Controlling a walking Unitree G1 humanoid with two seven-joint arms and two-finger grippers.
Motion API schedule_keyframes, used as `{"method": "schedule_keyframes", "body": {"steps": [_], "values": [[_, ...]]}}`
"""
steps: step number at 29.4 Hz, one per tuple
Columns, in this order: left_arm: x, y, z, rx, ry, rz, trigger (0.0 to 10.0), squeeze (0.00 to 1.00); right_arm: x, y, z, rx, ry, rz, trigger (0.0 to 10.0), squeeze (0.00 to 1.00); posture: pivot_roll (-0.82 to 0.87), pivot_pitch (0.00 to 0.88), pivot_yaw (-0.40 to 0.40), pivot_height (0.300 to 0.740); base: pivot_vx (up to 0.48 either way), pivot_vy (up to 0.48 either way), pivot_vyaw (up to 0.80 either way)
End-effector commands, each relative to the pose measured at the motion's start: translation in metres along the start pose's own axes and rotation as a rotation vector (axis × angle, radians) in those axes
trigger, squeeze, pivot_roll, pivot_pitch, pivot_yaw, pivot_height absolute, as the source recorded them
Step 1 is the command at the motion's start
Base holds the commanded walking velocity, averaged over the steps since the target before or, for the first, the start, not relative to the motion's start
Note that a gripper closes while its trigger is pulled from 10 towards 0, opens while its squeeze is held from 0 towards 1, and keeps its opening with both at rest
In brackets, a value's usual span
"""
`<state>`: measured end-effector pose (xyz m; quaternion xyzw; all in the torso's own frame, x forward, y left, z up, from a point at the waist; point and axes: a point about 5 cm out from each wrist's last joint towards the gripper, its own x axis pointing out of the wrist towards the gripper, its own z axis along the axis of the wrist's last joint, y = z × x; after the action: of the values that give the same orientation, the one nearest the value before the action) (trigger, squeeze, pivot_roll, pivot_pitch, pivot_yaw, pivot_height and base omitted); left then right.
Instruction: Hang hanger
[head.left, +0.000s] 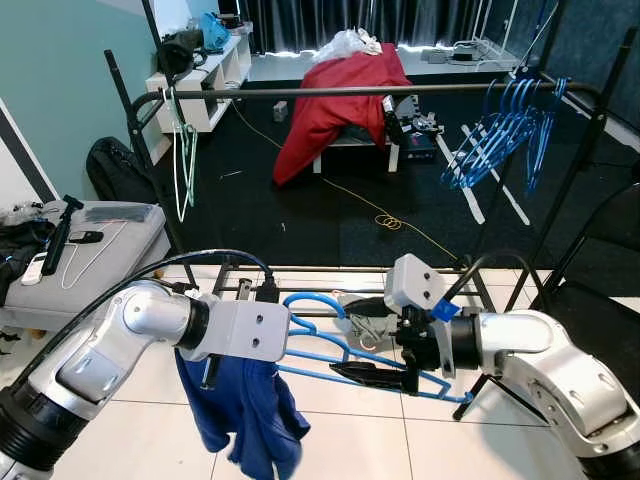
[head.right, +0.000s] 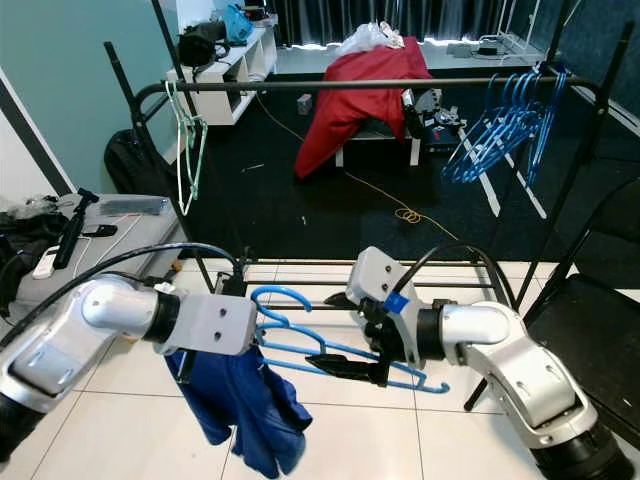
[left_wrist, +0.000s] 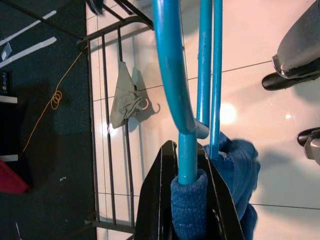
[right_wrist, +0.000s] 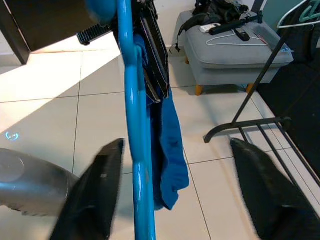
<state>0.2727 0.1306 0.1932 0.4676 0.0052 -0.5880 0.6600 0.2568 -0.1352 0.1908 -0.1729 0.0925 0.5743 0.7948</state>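
**While gripped low before the rack**

Head view: blue hanger (head.left: 330, 345) with blue garment (head.left: 245, 405), below clothes rail (head.left: 370, 91).

Left wrist: left gripper (left_wrist: 189, 165) clamped on hanger's shoulder.

Right wrist: right gripper (right_wrist: 175, 192) spread wide, bar between fingers (right_wrist: 95, 185).

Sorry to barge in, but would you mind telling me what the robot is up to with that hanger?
The left gripper is clamped on the shoulder of a blue hanger with a blue garment draped from it, held low over the tiled floor. The right gripper is open around the hanger's far end. The hanger is not yet on the black clothes rail ahead, where other blue hangers already hang.
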Motion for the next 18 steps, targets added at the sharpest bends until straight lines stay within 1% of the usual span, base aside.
{"method": "schedule_keyframes", "body": {"steps": [1,2,6,11,14,18], "values": [[0.003,0.001,0.008,0.035,-0.017,-0.012,10.0,0.0,0.003,0.001,0.001,0.006,-0.012,0.008,0.6,0.0,-0.05,0.0,0.046,0.731,0.0,0.0,0.0],[0.005,0.001,0.011,0.048,-0.026,-0.018,10.0,0.0,0.004,0.001,0.001,0.013,-0.02,0.013,0.0,0.0,-0.05,0.0,0.046,0.731,0.0,0.0,0.0],[0.005,0.002,0.013,0.055,-0.031,-0.023,10.0,0.0,0.005,0.001,0.0,0.011,-0.023,0.011,0.0,0.0,-0.05,0.0,0.046,0.731,0.0,0.0,0.0],[0.01,0.001,0.02,0.078,-0.058,-0.034,10.0,0.0,0.007,0.001,-0.001,0.01,-0.027,0.005,0.0,0.0,-0.05,0.0,0.05,0.731,0.0,0.0,0.0],[0.012,0.003,0.025,0.092,-0.083,-0.018,10.0,0.0,0.008,0.002,-0.002,0.014,-0.028,0.007,0.0,0.0,-0.05,0.0,0.05,0.731,0.0,0.0,0.0],[0.013,0.006,0.026,0.096,-0.094,0.004,10.0,0.0,0.009,0.002,-0.003,0.018,-0.031,0.006,0.0,0.0,-0.05,0.0,0.05,0.731,0.0,0.0,0.0]]}}
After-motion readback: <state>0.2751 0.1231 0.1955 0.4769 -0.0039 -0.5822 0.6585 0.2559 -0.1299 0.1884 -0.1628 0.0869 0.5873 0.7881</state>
